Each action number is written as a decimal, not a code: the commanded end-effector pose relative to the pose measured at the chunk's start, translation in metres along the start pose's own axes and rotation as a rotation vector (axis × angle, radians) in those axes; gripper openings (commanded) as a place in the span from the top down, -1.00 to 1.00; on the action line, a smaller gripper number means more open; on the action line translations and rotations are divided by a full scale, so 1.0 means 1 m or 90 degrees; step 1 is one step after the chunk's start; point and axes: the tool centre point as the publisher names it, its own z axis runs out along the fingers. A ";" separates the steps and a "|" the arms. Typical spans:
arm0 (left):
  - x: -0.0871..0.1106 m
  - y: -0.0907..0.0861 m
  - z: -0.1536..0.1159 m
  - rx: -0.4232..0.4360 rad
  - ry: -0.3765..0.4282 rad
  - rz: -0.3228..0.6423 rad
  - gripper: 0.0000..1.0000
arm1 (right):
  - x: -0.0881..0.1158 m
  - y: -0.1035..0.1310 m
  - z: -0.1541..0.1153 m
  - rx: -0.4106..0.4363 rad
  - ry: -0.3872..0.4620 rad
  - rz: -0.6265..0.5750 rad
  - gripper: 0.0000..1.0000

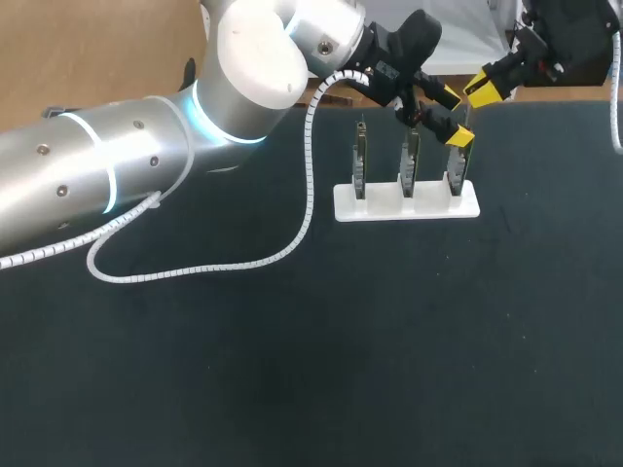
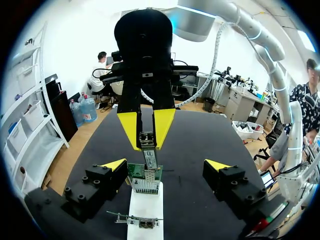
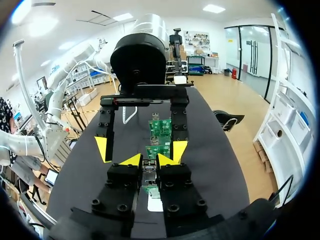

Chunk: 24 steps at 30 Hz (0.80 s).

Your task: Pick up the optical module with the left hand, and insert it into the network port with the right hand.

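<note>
The optical module (image 2: 148,151), a slim metal piece, hangs upright between the yellow fingertips of my right gripper (image 2: 147,131), which is shut on it. Its lower end meets the port on the green board (image 2: 144,176) standing at one end of the white base (image 2: 146,209). My left gripper (image 2: 165,165) is open wide, one finger on each side of that board, holding nothing. In the right wrist view the module (image 3: 149,167) sits between my right gripper's (image 3: 148,160) fingers, with my left gripper (image 3: 141,149) open ahead. In the head view both grippers, left (image 1: 456,117) and right (image 1: 484,89), meet above the rightmost board (image 1: 456,177).
The white base (image 1: 407,201) carries three upright boards in a row just right of centre, toward the table's far edge. A white coiled cable (image 1: 248,264) from my left arm hangs in a curve above the dark table top (image 1: 389,341) to the left of the base.
</note>
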 end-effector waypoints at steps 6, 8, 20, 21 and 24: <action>0.000 0.000 0.000 0.000 0.001 0.000 -1.00 | 0.000 -0.004 0.000 0.001 0.002 -0.003 1.00; 0.000 0.000 0.000 0.000 0.001 0.000 -1.00 | 0.000 -0.003 0.000 0.002 0.001 -0.002 1.00; 0.000 0.000 0.000 0.000 0.001 0.000 -1.00 | 0.002 -0.002 0.001 -0.002 0.006 -0.017 1.00; 0.000 0.000 0.000 0.000 0.001 0.000 -1.00 | 0.002 -0.002 0.001 -0.002 0.010 -0.022 1.00; 0.000 0.000 0.000 0.000 0.001 0.000 -1.00 | 0.003 -0.002 0.002 -0.002 0.012 -0.024 1.00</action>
